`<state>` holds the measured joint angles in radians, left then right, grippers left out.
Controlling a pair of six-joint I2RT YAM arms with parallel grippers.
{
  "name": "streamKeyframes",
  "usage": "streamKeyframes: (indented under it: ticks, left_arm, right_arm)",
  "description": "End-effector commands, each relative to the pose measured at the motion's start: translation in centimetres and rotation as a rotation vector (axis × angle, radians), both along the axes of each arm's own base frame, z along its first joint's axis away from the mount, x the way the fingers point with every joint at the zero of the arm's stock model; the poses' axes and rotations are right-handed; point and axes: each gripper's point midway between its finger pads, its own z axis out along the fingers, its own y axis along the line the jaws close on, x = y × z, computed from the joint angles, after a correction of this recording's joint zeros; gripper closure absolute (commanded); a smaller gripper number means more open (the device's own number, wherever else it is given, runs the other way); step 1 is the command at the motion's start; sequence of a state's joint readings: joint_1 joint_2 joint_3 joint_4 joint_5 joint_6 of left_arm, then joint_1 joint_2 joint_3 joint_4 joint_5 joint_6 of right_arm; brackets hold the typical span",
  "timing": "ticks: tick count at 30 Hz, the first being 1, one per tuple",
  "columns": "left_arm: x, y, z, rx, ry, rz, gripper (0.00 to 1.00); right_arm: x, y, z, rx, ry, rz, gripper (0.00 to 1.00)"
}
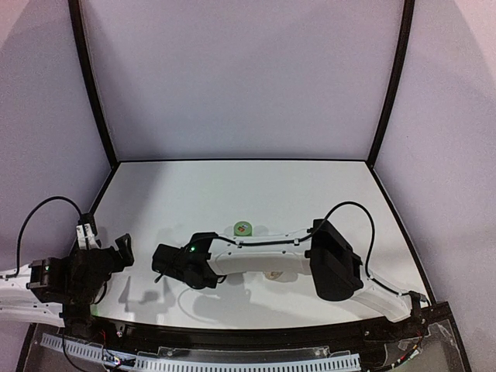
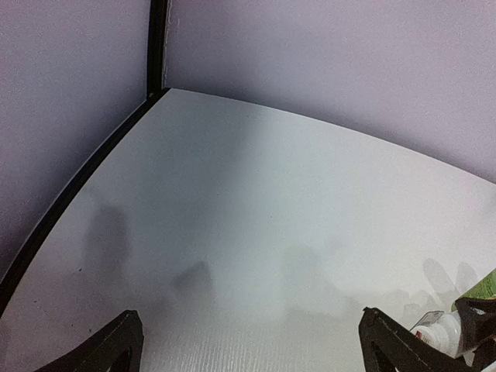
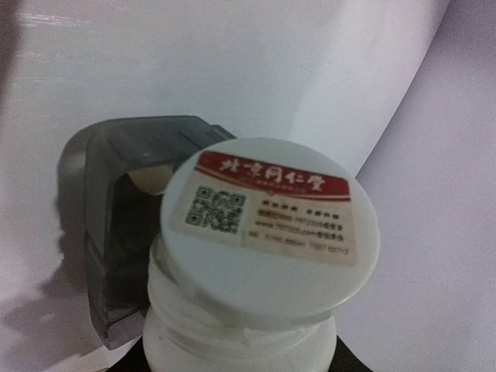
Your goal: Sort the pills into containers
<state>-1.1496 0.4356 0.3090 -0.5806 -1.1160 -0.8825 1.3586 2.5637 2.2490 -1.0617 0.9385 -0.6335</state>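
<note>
White bottle (image 3: 271, 225), cap toward camera, pill box (image 3: 116, 232) behind

pill box (image 3: 108, 232): half hidden by bottle (image 3: 267, 225) | bottle body: cut off below

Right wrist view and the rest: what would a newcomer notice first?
A white bottle fills the right wrist view, its round end bearing a red-banded QR label, held in the right gripper. Just behind it sits the grey pill box, partly hidden. At the table's left, the left gripper hangs wide open, holding nothing.
</note>
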Motion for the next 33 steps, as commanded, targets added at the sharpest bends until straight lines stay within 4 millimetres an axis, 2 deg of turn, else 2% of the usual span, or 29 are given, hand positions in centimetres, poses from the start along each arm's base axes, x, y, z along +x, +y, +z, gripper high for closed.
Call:
streamKeyframes:
  ticks: [1,3,10,13,15,18,20,24,27,29,31,33]
  left_arm:
    - [-0.4,0.9,0.8,-0.084,-0.039,0.000,0.01]
    - [-0.4,0.9,0.8,-0.084,-0.039,-0.001,0.01]
    - [-0.4,0.9,0.8,-0.084,-0.039,0.000,0.01]
    - [-0.4,1.0,0.8,-0.085,-0.040,0.002,0.01]
    - [-0.4,1.0,0.8,-0.084,-0.042,0.002,0.01]
    - [-0.4,1.0,0.9,-0.083,-0.043,0.005,0.01]
    - [-0.4,1.0,0.8,-0.084,-0.041,0.002,0.01]
    - [-0.4,0.9,0.9,-0.084,-0.042,0.002,0.01]
    - [-0.4,0.9,0.9,-0.082,-0.042,-0.002,0.01]
    - [-0.4,0.9,0.9,-0.081,-0.044,-0.001,0.01]
    - [-0.4,0.9,0.9,-0.082,-0.043,0.000,0.01]
    - [-0.4,0.9,0.8,-0.083,-0.042,-0.001,0.01]
  right_arm:
    - [-0.3,0.7,2.4,0.037,-0.044,0.026,1.00]
    - [-0.5,0.5,2.1,0.003,-0.055,0.042,1.00]
    - [-0.7,0.9,3.2,0.017,-0.056,0.068,1.00]
    - [-0.3,1.5,4.4,0.021,-0.095,0.093,1.00]
    - [-0.7,1.7,4.1,0.060,-0.039,0.094,1.00]
    - [0.3,1.0,3.9,-0.039,-0.152,0.118,1.00]
    - [-0.3,0.8,3.7,0.006,-0.067,0.108,1.00]
    - [-0.1,0.2,3.4,-0.047,-0.098,0.127,1.00]
    - [0.0,1.2,4.6,0.005,-0.106,0.125,1.00]
    - [0.1,0.5,3.4,-0.012,-0.048,0.118,1.00]
    - [0.8,0.6,4.1,-0.077,-0.172,0.153,1.00]
    - [0.0,0.9,4.5,-0.005,-0.103,0.136,1.00]
